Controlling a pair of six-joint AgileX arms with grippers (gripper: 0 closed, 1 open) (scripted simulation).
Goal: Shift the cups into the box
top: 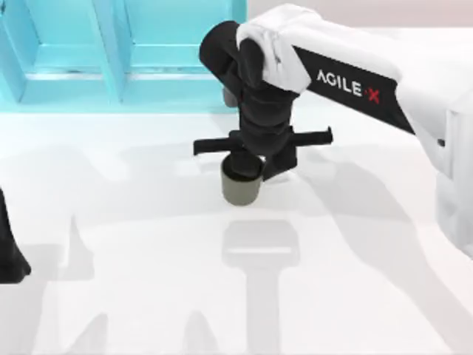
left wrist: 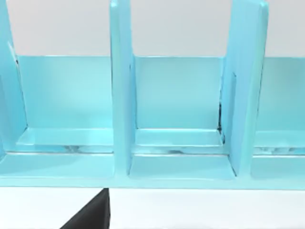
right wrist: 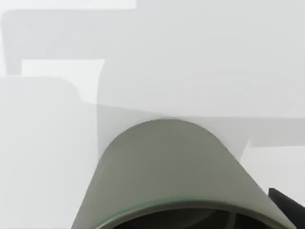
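Right arm: white-shelled, lettered AGILE·X, reaching in from the top view's right edge toward the middle; black wrist bent steeply downward. Right pincer (top: 247, 164): pointing down, black crossbar level just above it, fingers closed on the rim of the olive-grey cup (top: 242, 186), which hangs directly beneath; one dark fingertip (right wrist: 286, 202) visible beside the cup wall in the right wrist view. Left arm: parked at the top view's left edge, a dark part of it (top: 9, 248) showing low there, well apart from the right pincer.
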